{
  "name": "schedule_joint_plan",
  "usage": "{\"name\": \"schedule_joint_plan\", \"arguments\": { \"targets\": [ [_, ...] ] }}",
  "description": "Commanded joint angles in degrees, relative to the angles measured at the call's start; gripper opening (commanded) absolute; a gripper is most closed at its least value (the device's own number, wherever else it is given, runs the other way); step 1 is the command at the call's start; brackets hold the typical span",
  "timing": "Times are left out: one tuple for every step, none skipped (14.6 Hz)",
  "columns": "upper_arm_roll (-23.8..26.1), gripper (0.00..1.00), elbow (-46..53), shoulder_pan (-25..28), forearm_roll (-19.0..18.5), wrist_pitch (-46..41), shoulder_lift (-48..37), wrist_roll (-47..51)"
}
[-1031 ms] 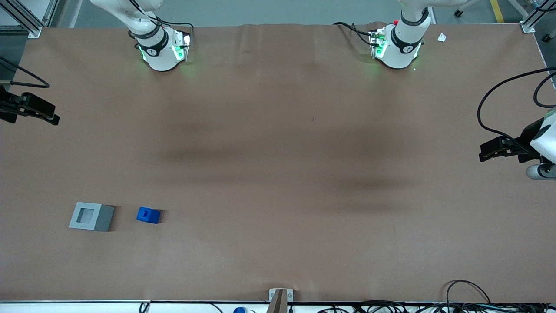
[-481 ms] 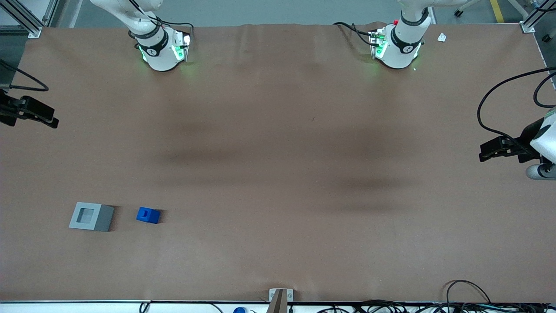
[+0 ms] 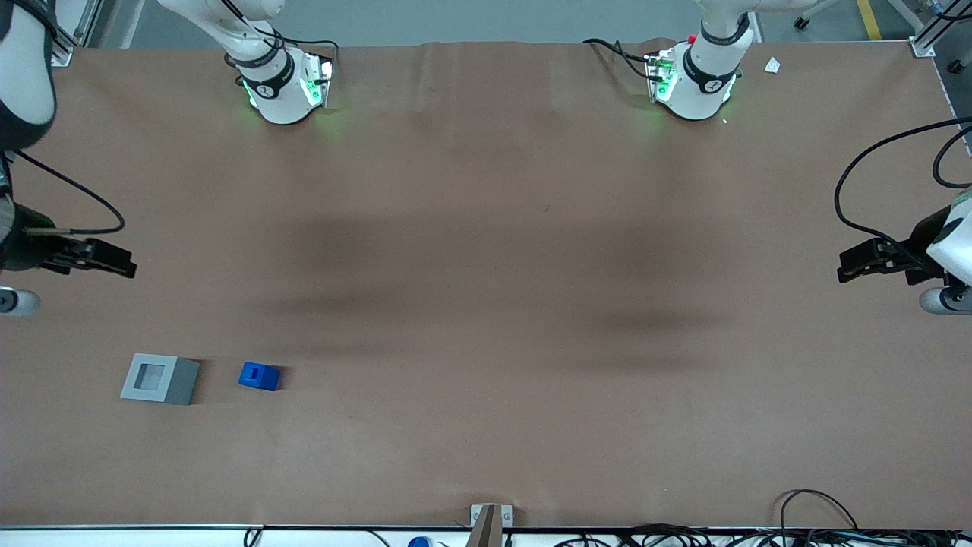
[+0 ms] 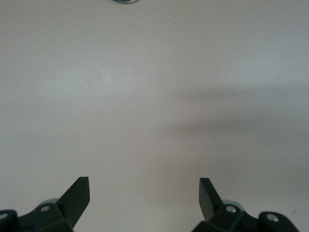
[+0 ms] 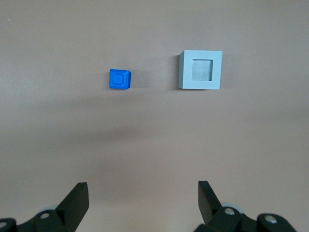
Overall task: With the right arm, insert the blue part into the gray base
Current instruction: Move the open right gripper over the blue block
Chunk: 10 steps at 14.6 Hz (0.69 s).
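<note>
Blue block (image 3: pixel 259 376) and gray base (image 3: pixel 159 378) are left untouched side by side, apart, on the brown surface (image 3: pixel 486 304), while the empty, spread pincer (image 3: pixel 125 269) is swung nearer them; the approach is judged under way.

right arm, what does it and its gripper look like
The right arm is white with dark bands, and a thin black cable loops to its wrist. Its gripper is black, with two wedge-shaped fingers, farther from the front camera than the base.

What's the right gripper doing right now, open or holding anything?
Right gripper: open, holding nothing, above the table, farther from the front camera than the blue part and gray base.
</note>
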Motion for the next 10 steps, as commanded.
{"name": "schedule_joint_plan", "arguments": {
  "targets": [
    [0.2, 1.00, -1.6, -0.1, 0.4, 3.7, 2.6, 0.6],
    [0.2, 1.00, -1.6, 0.3, 0.4, 5.0, 4.0, 1.5],
    [0.2, 1.00, -1.6, 0.6, 0.4, 6.4, 5.9, 2.5],
    [0.2, 1.00, -1.7, 1.3, 0.3, 7.9, 7.2, 3.5],
    [0.2, 1.00, -1.7, 1.8, 0.3, 9.1, 8.9, 4.8],
    [0.2, 1.00, -1.7, 2.6, -0.2, 9.9, 10.1, 6.3],
    [0.2, 1.00, -1.7, 3.1, -0.4, 10.7, 11.2, 8.0],
    [0.2, 1.00, -1.7, 3.5, -0.4, 11.6, 12.2, 9.0],
    [0.1, 1.00, -2.2, 3.6, -0.4, 12.8, 12.8, 9.6],
    [0.2, 1.00, -3.8, 3.6, -0.3, 15.7, 13.1, 10.2]
  ]
}}
